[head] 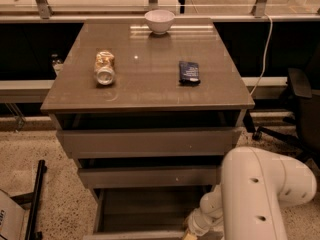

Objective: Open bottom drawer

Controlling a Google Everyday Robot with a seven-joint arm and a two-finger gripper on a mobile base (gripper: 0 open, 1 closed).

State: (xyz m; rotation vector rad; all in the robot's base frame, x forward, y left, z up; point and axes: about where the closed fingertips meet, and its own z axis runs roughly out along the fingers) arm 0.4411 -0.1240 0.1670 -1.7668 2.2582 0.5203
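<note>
While at bottom drawer [145, 210] front — gripper [189, 233].

- A bulky white arm link [267, 194], smooth rounded plastic shell, glossy, bent like a fat elbow.
- Small dark round holes [250, 180] dot its near face.
- A narrower white wrist [207, 214] of stacked rounded rings.
- The gripper [188, 235], only a tan-yellow tip showing, sits below the wrist at the picture's bottom edge.
</note>
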